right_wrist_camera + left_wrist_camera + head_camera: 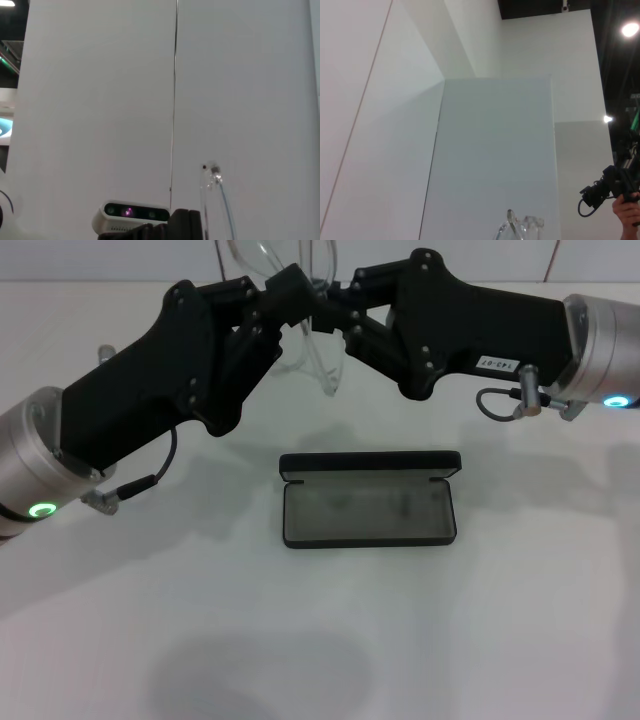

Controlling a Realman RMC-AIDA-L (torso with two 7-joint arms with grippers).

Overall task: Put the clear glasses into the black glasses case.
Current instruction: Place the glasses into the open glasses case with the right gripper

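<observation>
Both black end effectors, left (290,290) and right (345,298), meet above the white table (520,620), each apparently clenched on the transparent wraparound plastic glasses (318,360), seemingly folding them to fit the open matte black rectangular case (368,512) lying below.

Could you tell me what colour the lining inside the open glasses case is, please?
Grey, inside the black glasses case; the head view shows it best.
</observation>
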